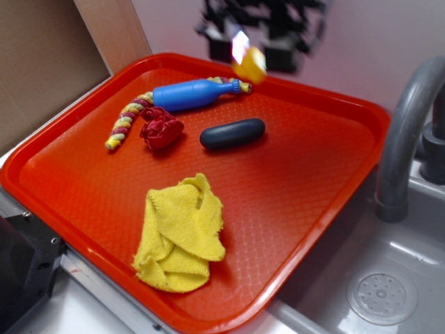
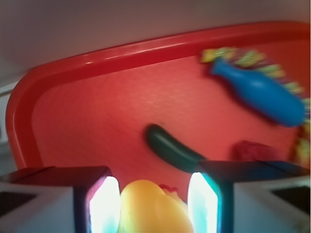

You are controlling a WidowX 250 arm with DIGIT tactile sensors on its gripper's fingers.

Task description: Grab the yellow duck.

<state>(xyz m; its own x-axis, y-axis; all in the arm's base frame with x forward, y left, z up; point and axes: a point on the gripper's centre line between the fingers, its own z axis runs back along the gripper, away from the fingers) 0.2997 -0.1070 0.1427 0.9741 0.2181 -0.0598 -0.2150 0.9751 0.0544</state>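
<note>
The claw point(image 1: 252, 50) hangs up above the far edge of the red tray point(image 1: 327, 209), blurred, and it's got the yellow duck point(image 1: 251, 65) pinched between its two pale fingers point(image 2: 104, 206). In the wrist view the duck sits snug in that grip, clear of the tray floor. Count what's on the tray: one blue plastic bottle point(image 1: 195, 93) at the far side, one braided rope toy point(image 1: 128, 120) running out behind it to the left, one crumpled red cloth point(image 1: 160, 128), one dark oval bar point(image 1: 232, 133) just right of it, and one yellow woven cloth point(image 1: 181, 233) bunched at the near side. To the right, one grey faucet point(image 1: 403, 132) arches over a sink point(image 1: 375, 292).
</note>
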